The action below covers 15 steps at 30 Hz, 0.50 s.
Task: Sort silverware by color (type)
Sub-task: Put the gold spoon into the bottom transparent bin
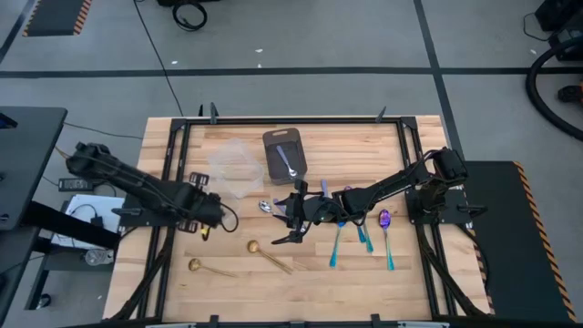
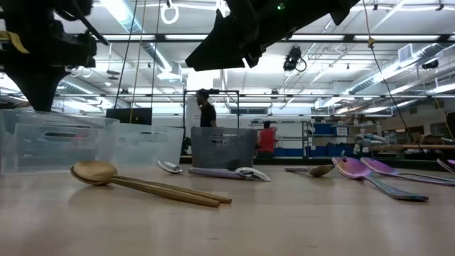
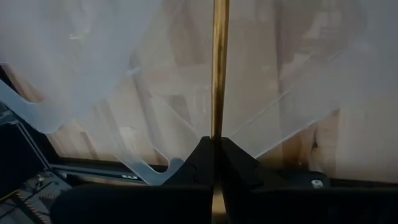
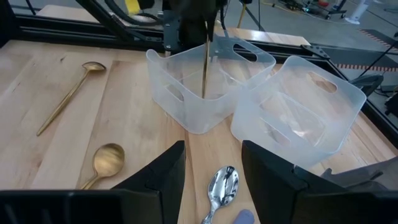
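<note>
My left gripper (image 1: 208, 217) hovers by the clear tubs (image 1: 232, 166), shut on a gold spoon (image 4: 205, 62). My right gripper (image 1: 279, 223) is open and raised over a silver spoon (image 4: 222, 185) lying flat on the table between its fingers, untouched. Two more gold spoons (image 1: 193, 265) (image 1: 269, 255) lie near the table's near edge. Three purple-bowled, teal-handled spoons (image 1: 364, 235) lie under the right arm. One silver spoon (image 1: 288, 164) rests in the dark grey tray (image 1: 273, 138). My left gripper pinches the gold spoon's handle (image 3: 217, 127) between its two shut fingers, which lie along the handle. The spoon is lifted clear and hangs straight down from the fingers at the nearer clear tub (image 4: 199, 81). Whether it is inside that tub, and which end points down, cannot be told.
Two clear tubs (image 4: 199, 81) (image 4: 298, 112) stand side by side left of the grey tray (image 2: 222, 148). A black frame edges the table. Bare wood lies between the gold spoons and the teal-handled ones. People stand in the room beyond the table.
</note>
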Each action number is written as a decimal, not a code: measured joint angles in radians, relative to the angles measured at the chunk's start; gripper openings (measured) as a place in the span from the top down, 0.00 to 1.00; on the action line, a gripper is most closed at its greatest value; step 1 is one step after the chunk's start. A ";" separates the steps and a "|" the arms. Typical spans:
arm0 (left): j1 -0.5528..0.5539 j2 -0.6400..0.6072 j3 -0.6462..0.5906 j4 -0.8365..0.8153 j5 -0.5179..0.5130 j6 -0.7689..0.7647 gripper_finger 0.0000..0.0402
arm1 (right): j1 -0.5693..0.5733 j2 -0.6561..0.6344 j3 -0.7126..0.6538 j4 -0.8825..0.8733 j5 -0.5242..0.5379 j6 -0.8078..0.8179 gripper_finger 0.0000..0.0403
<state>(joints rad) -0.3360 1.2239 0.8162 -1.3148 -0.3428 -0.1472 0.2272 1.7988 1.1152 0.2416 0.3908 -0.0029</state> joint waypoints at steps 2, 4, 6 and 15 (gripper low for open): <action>0.019 0.022 0.000 0.008 -0.001 0.029 0.96 | 0.000 0.000 0.000 0.003 0.000 0.000 0.59; 0.035 0.057 0.000 0.021 0.000 0.063 0.96 | 0.000 0.000 0.000 0.003 0.000 0.000 0.59; 0.049 0.093 0.000 0.030 0.000 0.088 0.96 | 0.000 0.000 0.000 0.003 0.000 0.000 0.59; 0.104 0.234 0.000 0.041 -0.017 0.112 0.82 | 0.001 0.000 0.000 -0.004 -0.026 0.000 0.59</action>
<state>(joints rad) -0.2325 1.4574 0.8162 -1.2740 -0.3598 -0.0355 0.2279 1.7992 1.1152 0.2379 0.3649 -0.0027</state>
